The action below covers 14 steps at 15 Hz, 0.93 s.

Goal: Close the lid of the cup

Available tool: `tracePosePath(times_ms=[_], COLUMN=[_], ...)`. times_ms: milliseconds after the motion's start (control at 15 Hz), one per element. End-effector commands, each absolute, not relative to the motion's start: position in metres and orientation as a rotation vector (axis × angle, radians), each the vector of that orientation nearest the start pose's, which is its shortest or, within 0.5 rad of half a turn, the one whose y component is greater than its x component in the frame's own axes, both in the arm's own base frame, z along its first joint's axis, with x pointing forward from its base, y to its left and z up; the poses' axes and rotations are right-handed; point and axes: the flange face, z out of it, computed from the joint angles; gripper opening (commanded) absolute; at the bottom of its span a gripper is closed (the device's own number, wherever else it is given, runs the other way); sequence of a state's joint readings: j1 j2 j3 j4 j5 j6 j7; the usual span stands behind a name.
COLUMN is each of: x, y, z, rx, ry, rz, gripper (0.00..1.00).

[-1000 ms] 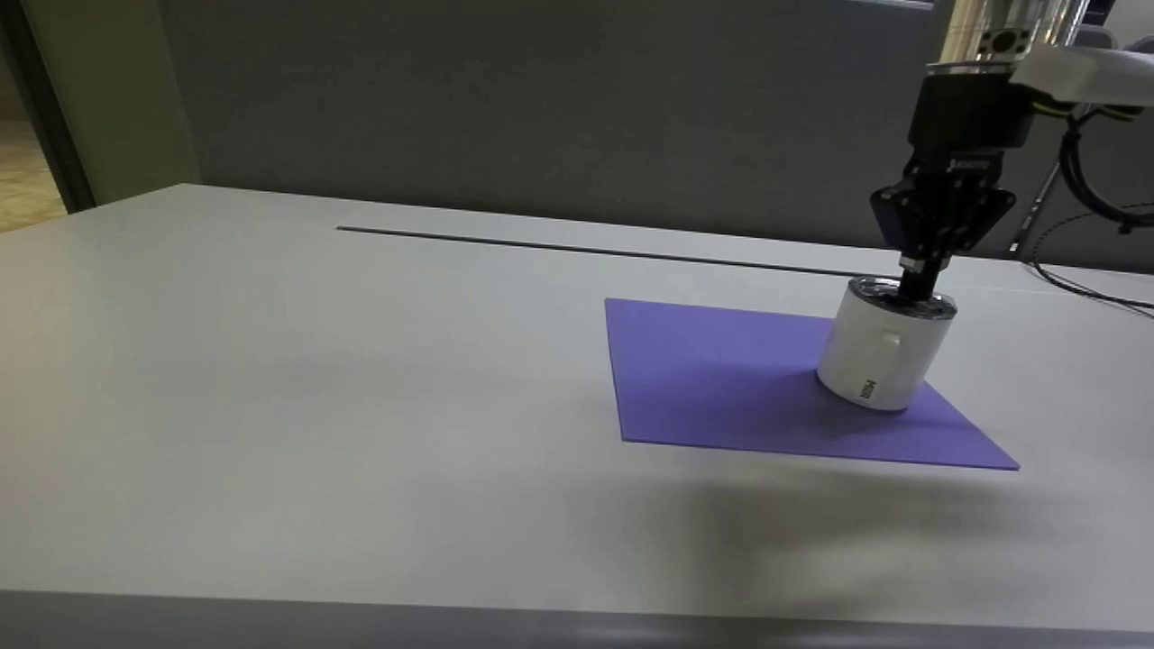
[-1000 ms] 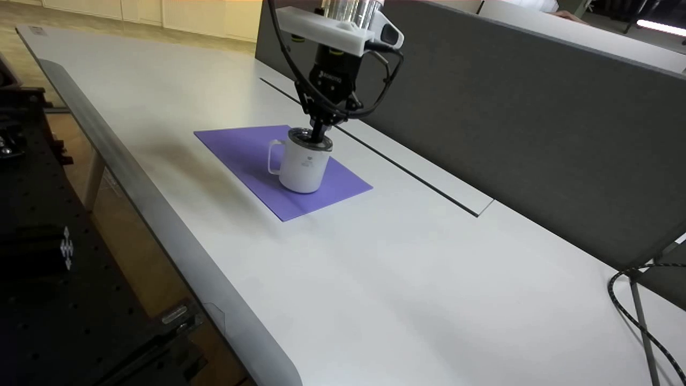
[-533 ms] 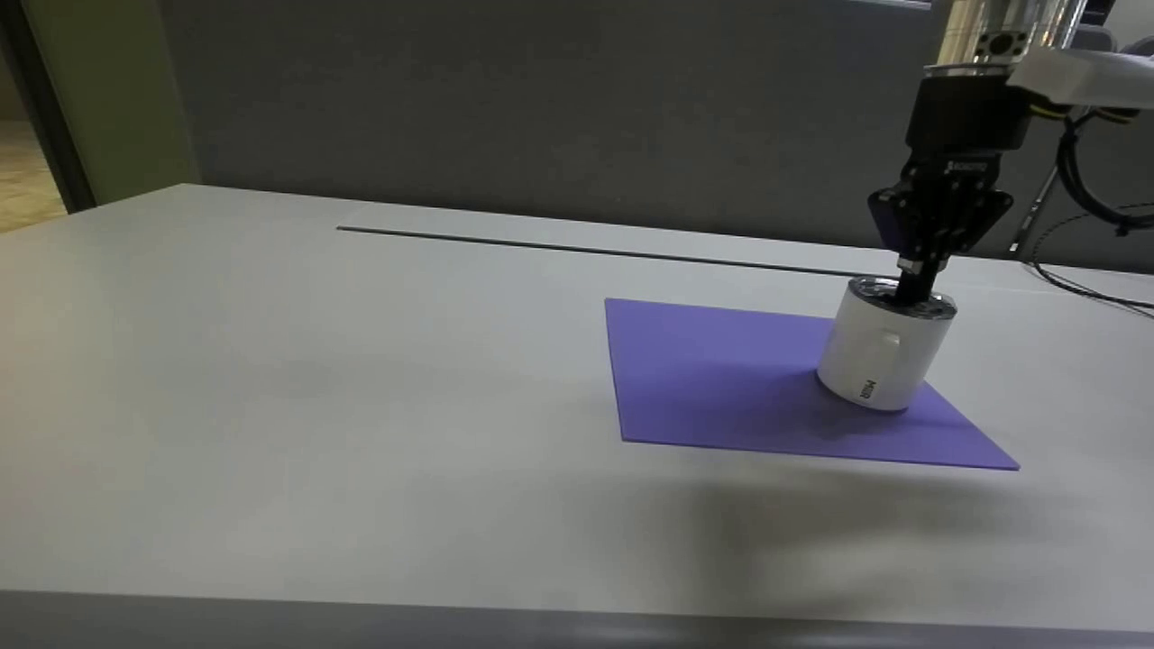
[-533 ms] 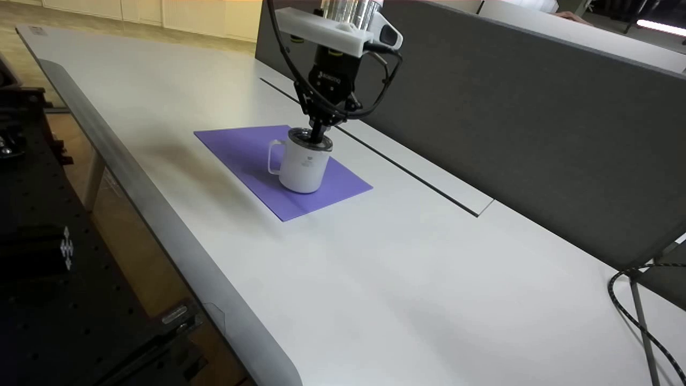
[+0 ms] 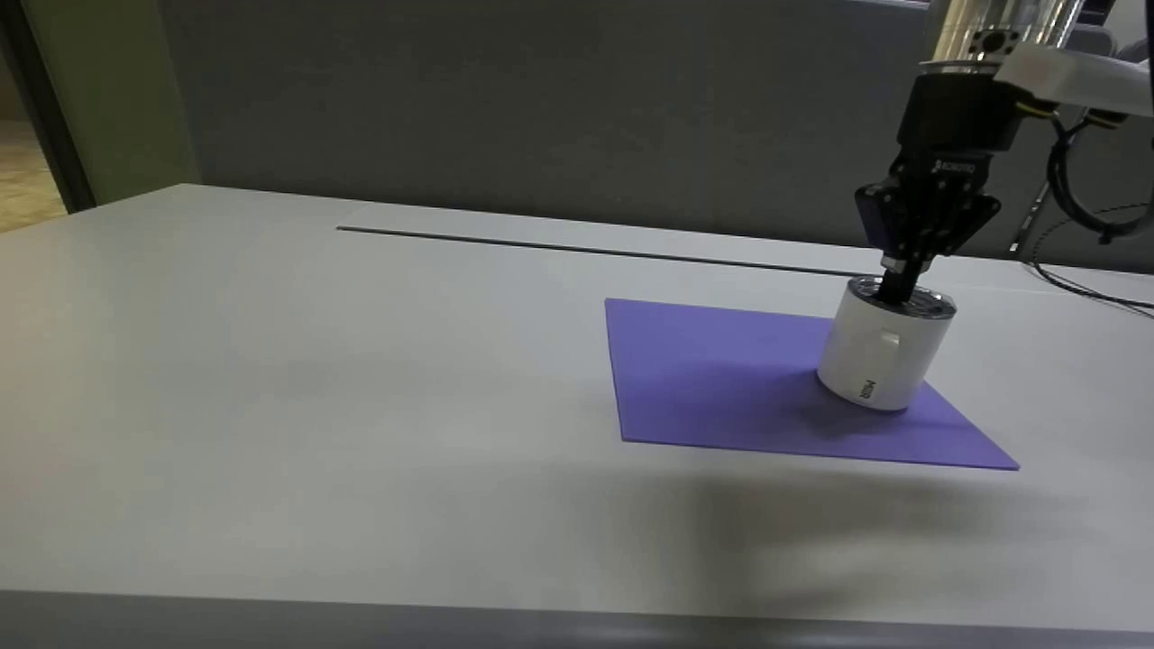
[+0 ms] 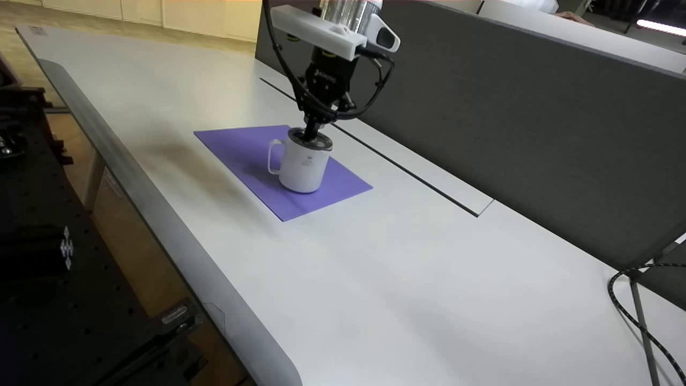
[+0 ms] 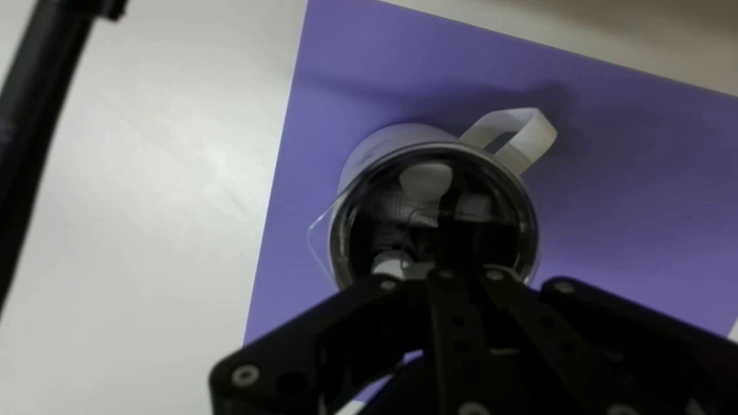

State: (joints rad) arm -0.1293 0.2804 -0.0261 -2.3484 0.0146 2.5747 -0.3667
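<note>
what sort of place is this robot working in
Likely a lab or office workspace: a long white table with a dark grey partition along one edge, and near its opposite edge a black perforated surface, which hints more at a lab.

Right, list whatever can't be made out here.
Inside the short white cylindrical cup: masked in the wrist view by reflections on the round dark glossy lid.
Lowest stretch of its rim in the wrist view: behind the shut black jaws.
Whether the jaws touch the lid: dark tips against dark lid, both exterior views.
Rest of the silver robot arm: cut off by top edge, both exterior views.
</note>
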Motion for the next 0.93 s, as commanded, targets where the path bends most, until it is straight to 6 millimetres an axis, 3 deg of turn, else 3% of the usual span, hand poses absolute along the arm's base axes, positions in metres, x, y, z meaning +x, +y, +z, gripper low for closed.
tracePosePath(times_ms=[0,400,867], x=[0.502,0.506,0.523], y=[-0.079,-0.084,-0.086], z=[0.205,0.214,0.267], rx=[-3.073,-3.106,-3.123], ry=[-0.289,-0.302,-0.339], rz=[0.097,0.101,0.043], gripper=[0.0,0.0,0.0])
